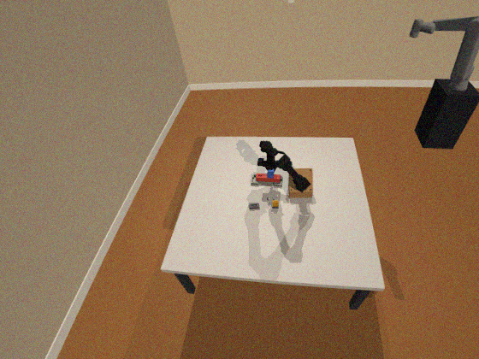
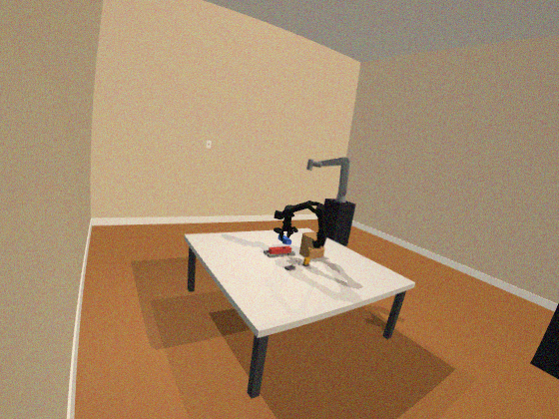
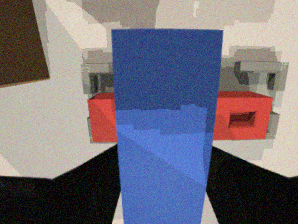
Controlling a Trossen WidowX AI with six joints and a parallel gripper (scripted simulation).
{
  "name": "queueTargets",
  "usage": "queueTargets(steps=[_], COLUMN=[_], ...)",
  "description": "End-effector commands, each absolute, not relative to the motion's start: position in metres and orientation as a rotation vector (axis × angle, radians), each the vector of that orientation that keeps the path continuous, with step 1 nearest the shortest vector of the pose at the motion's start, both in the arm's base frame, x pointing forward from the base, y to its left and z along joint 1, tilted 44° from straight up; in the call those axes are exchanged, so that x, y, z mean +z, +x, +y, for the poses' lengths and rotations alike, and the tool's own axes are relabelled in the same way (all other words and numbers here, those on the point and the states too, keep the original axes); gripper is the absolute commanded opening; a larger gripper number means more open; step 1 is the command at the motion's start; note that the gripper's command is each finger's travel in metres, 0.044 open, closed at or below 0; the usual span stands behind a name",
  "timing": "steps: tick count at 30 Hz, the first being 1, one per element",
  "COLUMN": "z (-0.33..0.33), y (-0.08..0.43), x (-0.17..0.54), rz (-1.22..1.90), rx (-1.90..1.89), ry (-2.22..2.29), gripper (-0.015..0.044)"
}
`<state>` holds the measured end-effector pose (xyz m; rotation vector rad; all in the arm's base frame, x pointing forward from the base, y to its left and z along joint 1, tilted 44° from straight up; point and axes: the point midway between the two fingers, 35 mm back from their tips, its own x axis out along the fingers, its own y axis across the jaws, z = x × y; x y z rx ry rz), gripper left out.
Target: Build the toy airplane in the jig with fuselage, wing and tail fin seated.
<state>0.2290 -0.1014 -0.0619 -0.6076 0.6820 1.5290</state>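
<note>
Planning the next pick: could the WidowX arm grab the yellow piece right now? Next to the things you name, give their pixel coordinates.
Probably not yet: its gripper (image 2: 285, 235) is shut on the blue piece (image 1: 270, 173) (image 2: 284, 239) (image 3: 165, 120), though nothing visibly blocks the yellow one (image 1: 275, 204) (image 2: 306, 261).
</note>
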Motion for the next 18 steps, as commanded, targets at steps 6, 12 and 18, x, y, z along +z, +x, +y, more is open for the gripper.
queueTargets(steps=[6,12,18], z=[-0.102,-0.101,-0.095], y=[0.228,0.228,0.227], x=[-0.063,-0.065,-0.073], rz=[0.683,0.683,0.683], rx=[1.533,1.533,1.533], ry=[-0.614,-0.614,-0.614], gripper=[0.0197,0.0197,0.0197])
